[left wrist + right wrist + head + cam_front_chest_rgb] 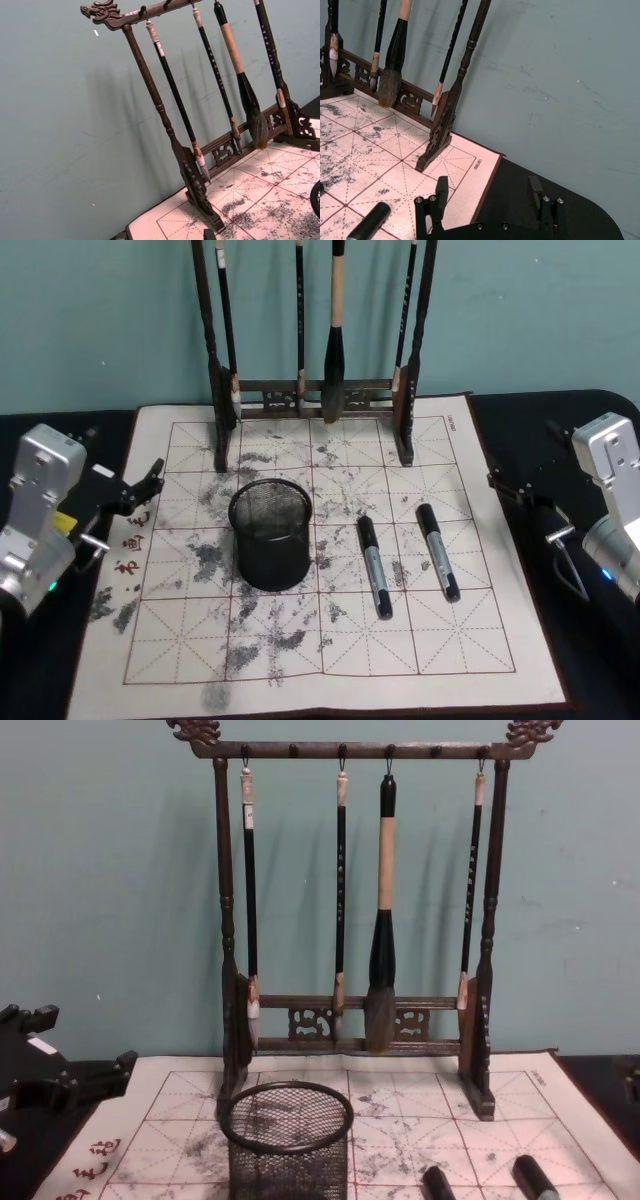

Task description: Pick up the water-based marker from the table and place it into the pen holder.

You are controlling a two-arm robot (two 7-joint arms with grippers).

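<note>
Two markers lie flat on the white gridded, ink-stained calligraphy mat (330,660), both to the right of the black wire-mesh pen holder (270,565), which stands upright with its mouth open. The left marker (375,567), black cap and grey barrel, is near the holder. The right marker (438,552), of the same build, lies just beside it, closer to my right arm. They look alike, so I cannot tell which is the water-based one.

My right gripper (488,194) hangs low over the black table (590,680) just off the mat's right edge, fingers spread and empty. My left gripper (143,490) is parked at the mat's left edge, also spread and empty.

Handling, my guess: light, rigid, smooth plastic that is round enough to roll or slip. I would pinch across the barrel at mid-length and squeeze gently. The dark wooden brush rack (405,430) stands behind, well apart.
</note>
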